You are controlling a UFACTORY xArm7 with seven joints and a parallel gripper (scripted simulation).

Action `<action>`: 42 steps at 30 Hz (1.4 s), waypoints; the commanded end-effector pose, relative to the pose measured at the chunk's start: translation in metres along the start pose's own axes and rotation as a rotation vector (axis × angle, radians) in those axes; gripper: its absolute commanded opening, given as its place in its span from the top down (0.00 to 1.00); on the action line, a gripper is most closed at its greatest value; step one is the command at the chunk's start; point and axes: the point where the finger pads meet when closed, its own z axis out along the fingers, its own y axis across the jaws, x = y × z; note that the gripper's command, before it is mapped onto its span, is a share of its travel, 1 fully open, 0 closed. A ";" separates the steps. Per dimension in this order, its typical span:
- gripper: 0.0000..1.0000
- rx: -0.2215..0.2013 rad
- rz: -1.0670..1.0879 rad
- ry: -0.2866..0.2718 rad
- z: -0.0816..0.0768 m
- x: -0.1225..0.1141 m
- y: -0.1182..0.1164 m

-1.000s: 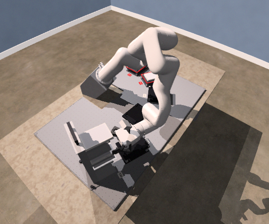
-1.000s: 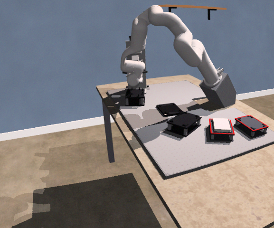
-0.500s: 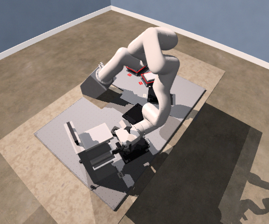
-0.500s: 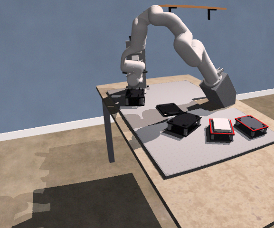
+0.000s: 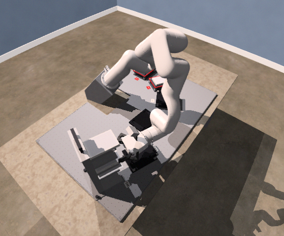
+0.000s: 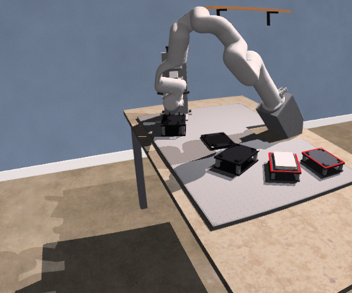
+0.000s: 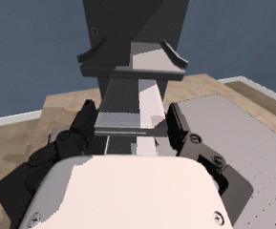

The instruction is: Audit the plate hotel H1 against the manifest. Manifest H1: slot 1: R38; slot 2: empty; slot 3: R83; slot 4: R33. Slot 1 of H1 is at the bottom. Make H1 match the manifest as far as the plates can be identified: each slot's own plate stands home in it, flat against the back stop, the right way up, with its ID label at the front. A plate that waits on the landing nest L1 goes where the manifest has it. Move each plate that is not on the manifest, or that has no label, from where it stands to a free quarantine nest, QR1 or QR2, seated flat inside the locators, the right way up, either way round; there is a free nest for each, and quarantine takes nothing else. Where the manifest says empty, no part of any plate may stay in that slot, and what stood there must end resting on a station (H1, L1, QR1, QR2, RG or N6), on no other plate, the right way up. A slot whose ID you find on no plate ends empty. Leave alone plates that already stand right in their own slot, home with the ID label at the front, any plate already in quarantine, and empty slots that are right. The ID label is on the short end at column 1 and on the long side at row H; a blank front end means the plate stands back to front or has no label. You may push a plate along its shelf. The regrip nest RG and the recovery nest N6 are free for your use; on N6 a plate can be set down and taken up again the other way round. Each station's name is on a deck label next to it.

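Plate (image 7: 130, 125) clamped across its width in my tool (image 7: 130, 129), fingers spread wide, directly facing hotel H1 (image 7: 133, 29) on the worktop (image 7: 252, 143).

claw (image 7: 130, 128) clamped on plate (image 7: 128, 125), hotel (image 7: 133, 33) ahead

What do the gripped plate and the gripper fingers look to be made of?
Plate: looks like matte white or grey plastic, flat shading, no glare. Fingers of the gripper: matte black, plastic or coated metal; unclear which. Gripper housing: smooth off-white shell fixed with screws.
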 end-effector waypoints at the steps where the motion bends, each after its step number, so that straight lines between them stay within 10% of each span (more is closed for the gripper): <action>1: 1.00 0.000 0.003 0.002 0.001 0.002 -0.001; 42: 1.00 0.000 0.003 0.002 -0.043 0.002 -0.001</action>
